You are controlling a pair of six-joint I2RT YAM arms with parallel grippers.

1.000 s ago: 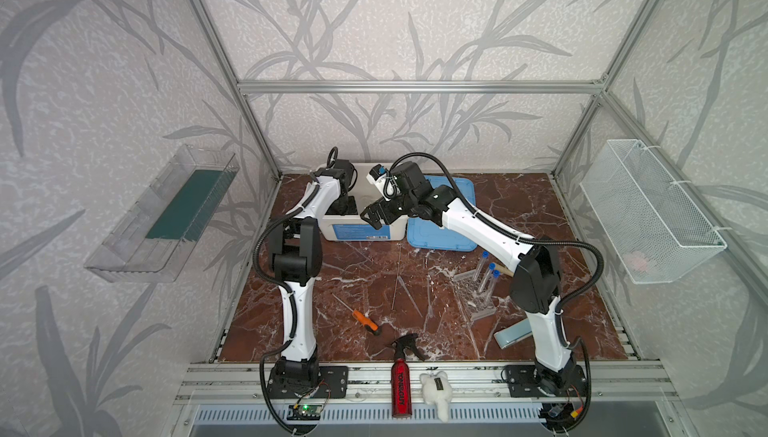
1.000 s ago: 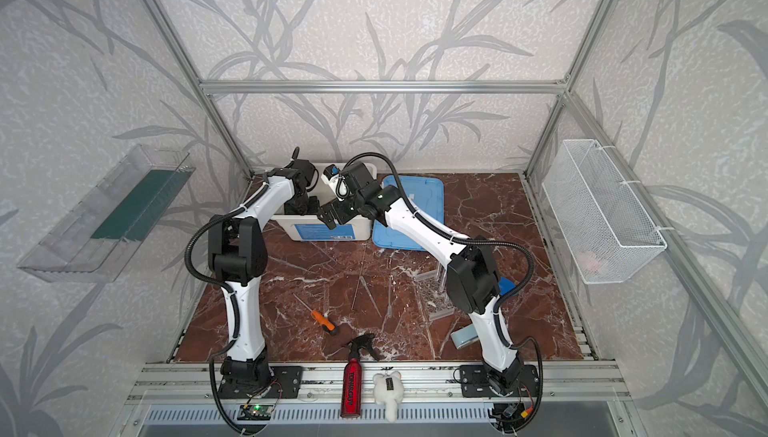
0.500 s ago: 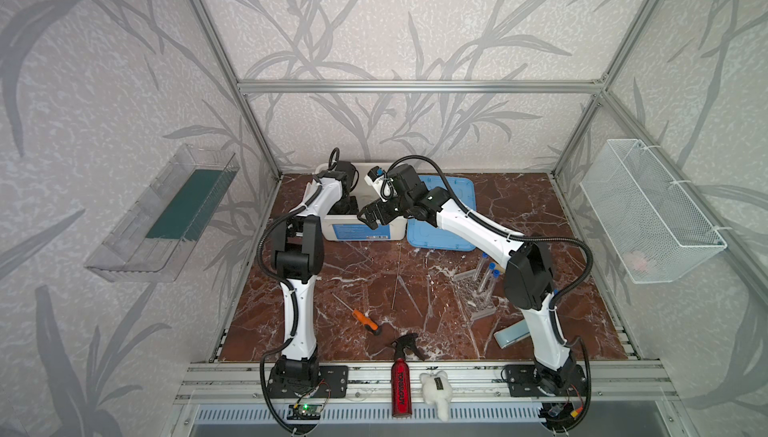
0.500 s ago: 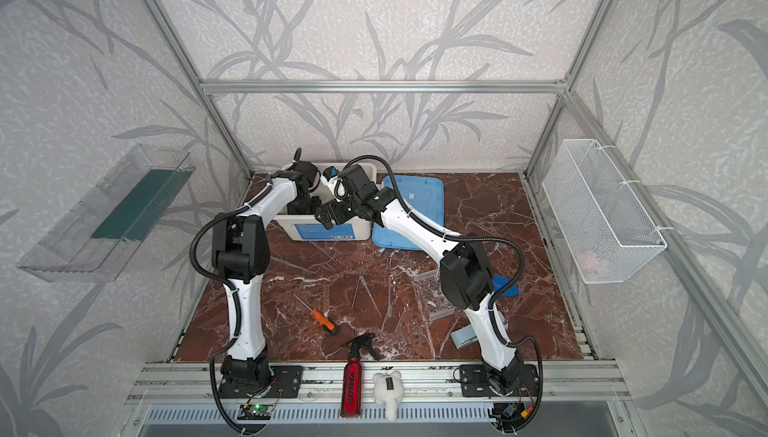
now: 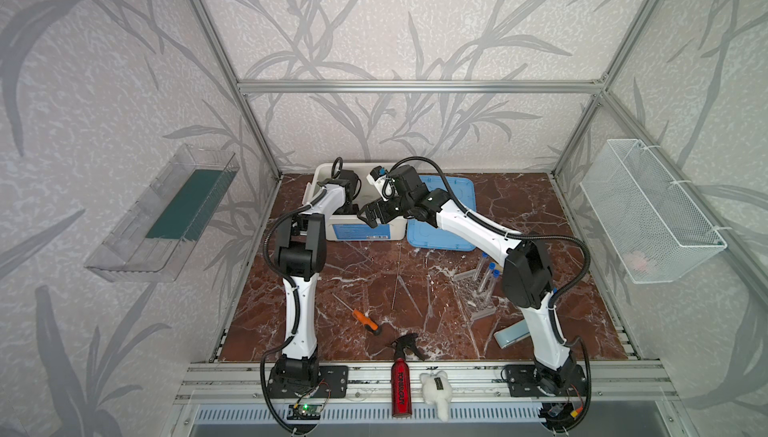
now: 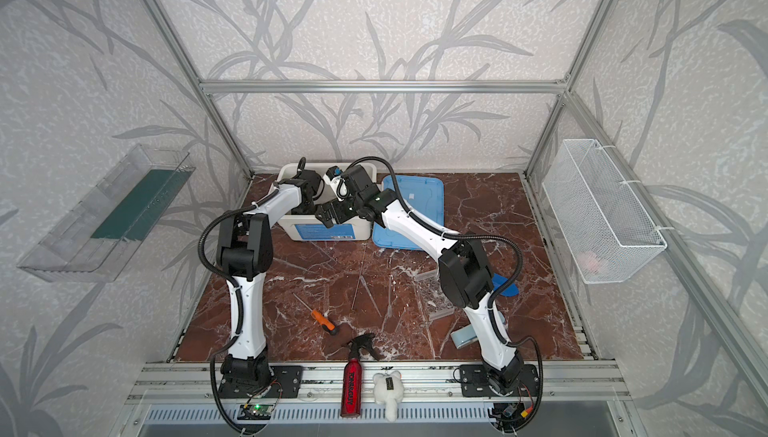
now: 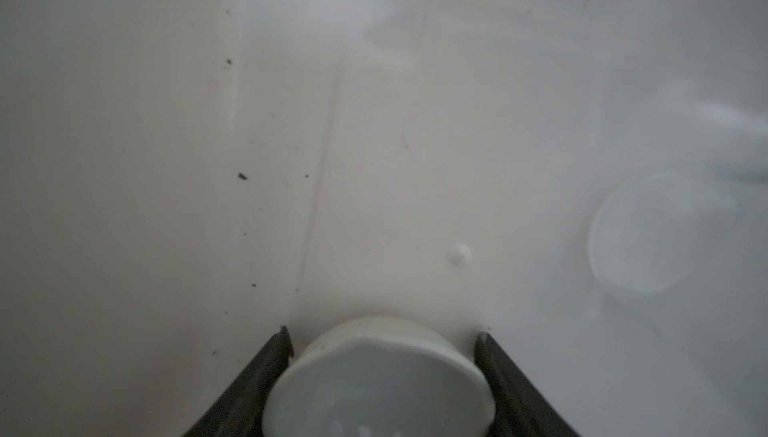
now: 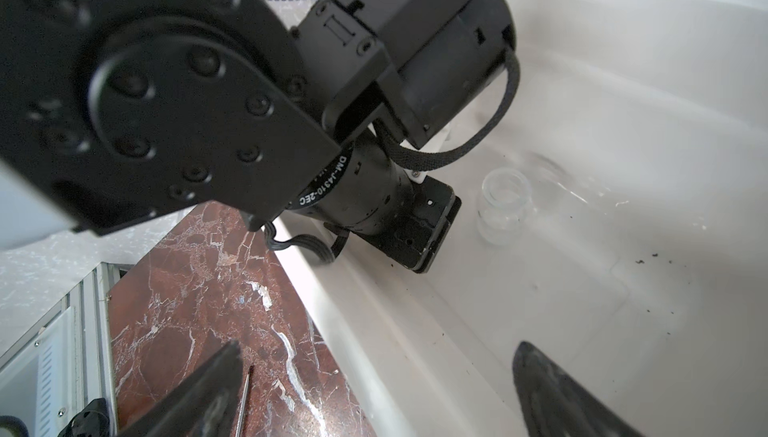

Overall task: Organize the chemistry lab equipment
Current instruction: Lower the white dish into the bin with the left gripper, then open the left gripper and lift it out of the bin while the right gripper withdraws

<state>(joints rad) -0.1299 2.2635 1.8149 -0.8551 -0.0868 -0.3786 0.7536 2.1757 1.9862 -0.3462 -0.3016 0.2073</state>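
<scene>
Two items occupy the white rectangular plastic bin (image 5: 358, 229): a small clear ribbed cup (image 8: 503, 205), upright, and a small white round dish (image 7: 380, 376) gripped by the left pincer (image 7: 380, 372). Right pincer (image 8: 376, 389), jaws wide and empty, straddles the bin's wall. Clear plastic tube rack (image 5: 473, 295) holds blue-capped tubes (image 5: 487, 273) tilted on the marble surface (image 5: 361, 273), beside an orange-handled screwdriver (image 5: 365, 320).

both arms reach into white bin (image 5: 357, 229) | tube rack (image 5: 476, 293) on table | screwdriver (image 5: 365, 320) near front

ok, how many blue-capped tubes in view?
3 blue-capped tubes, all standing close together at the far end of the clear rack, beside the right arm, which may hide others.
</scene>
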